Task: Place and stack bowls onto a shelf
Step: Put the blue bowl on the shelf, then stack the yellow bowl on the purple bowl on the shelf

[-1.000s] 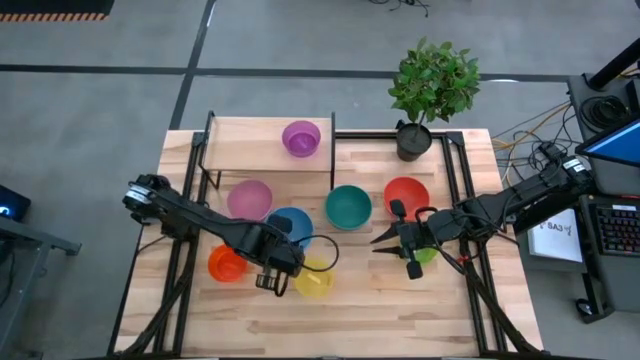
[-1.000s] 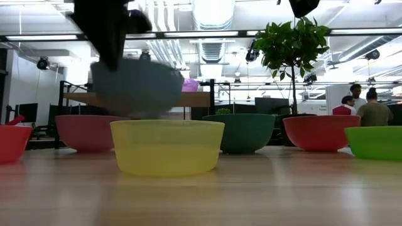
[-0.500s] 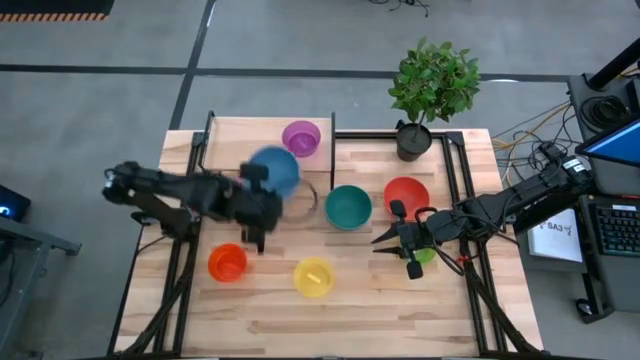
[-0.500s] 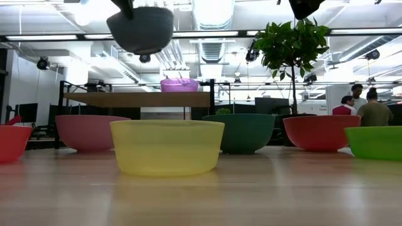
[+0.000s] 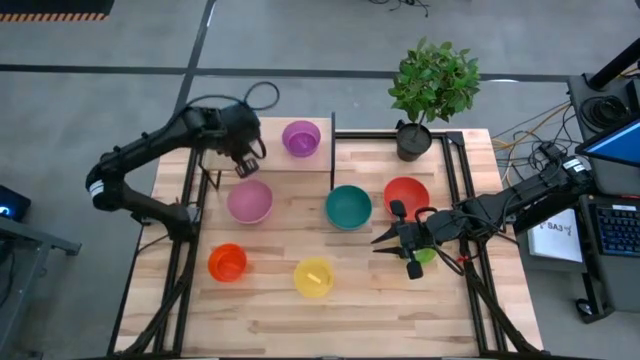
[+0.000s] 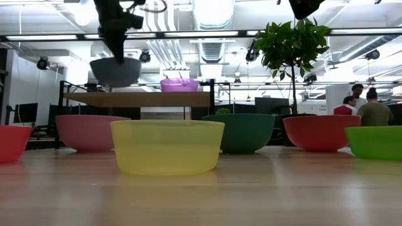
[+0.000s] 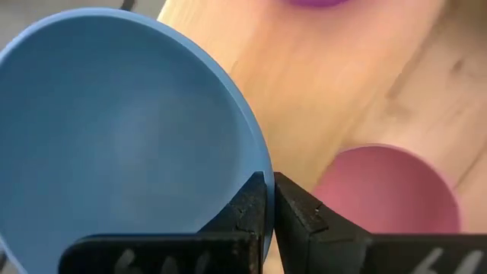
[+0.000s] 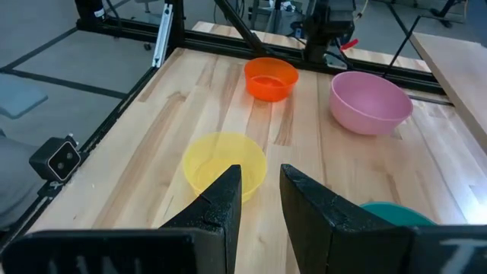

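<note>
Blue plastic fills the left wrist view, where the left hand (image 7: 268,202) pinches the rim of the blue bowl (image 7: 114,137) between its closed fingers. In the low view, the bowl (image 6: 115,71) hangs in the upper left of the frame, just above the left end of the shelf (image 6: 138,99). From overhead, the left hand (image 5: 243,160) sits in the upper left of the frame, over the shelf's (image 5: 270,160) left part, the arm hiding the bowl. A purple bowl (image 5: 301,138) stands on the shelf to its right.

Below the shelf on the table (image 5: 370,300), the pink bowl (image 5: 249,201) sits left of centre, the teal bowl (image 5: 348,207) at centre and the red bowl (image 5: 406,196) to its right. Lower in the frame stand the orange bowl (image 5: 227,263) and the yellow bowl (image 5: 313,277). A green bowl (image 5: 427,256) shows partly under the right arm.

At centre right of the overhead frame, the right hand (image 5: 385,240) hovers with its fingers slightly apart, holding nothing. A potted plant (image 5: 432,85) stands at the table's top edge, and people (image 6: 364,107) appear at far right of the low view.
</note>
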Action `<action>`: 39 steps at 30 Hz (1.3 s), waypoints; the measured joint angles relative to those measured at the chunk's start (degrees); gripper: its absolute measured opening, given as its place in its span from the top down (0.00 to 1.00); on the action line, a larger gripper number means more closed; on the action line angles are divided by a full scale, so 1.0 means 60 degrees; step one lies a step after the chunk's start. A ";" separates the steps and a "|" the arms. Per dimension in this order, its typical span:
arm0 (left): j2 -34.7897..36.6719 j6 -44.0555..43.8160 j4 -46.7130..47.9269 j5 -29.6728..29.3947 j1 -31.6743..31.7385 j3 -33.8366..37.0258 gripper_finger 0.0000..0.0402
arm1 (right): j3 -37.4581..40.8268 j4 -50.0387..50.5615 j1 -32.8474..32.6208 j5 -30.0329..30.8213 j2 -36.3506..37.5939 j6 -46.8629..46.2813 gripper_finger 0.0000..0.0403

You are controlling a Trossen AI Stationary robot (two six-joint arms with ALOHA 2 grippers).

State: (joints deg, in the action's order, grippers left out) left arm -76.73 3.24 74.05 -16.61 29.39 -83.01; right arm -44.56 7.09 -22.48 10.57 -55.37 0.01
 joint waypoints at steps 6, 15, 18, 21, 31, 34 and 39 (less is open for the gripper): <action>0.0007 0.0501 -0.0577 0.0442 0.0396 0.0422 1.00 | 0.0000 0.0000 0.0000 0.0002 0.0000 0.0000 0.80; 0.0007 0.0564 -0.0632 0.0429 0.0392 0.0769 0.97 | 0.0000 -0.0004 0.0000 0.0004 -0.0004 0.0002 0.80; 0.0007 0.0562 -0.0642 0.0425 0.0385 0.0803 0.95 | 0.0000 -0.0004 0.0000 0.0004 -0.0004 0.0003 0.80; 0.0007 0.0566 -0.0658 0.0420 0.0385 0.0787 0.93 | 0.0000 -0.0004 0.0000 0.0004 -0.0004 0.0000 0.80; 0.0016 0.0846 -0.0692 0.0402 0.0385 0.0508 0.79 | 0.0000 -0.0004 0.0000 0.0032 -0.0004 -0.0327 0.80; 0.0047 0.0787 -0.0705 0.0402 0.0385 0.0318 0.74 | 0.0000 -0.0006 0.0000 0.0328 -0.0004 -0.0570 0.80; 0.0264 -0.0117 -0.0780 0.0417 0.0332 0.0071 0.70 | 0.0000 -0.0008 0.0004 0.1008 -0.0020 -0.1151 0.80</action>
State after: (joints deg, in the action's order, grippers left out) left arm -75.15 2.54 69.37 -14.11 31.39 -82.59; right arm -44.56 7.04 -22.46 16.62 -55.49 -6.90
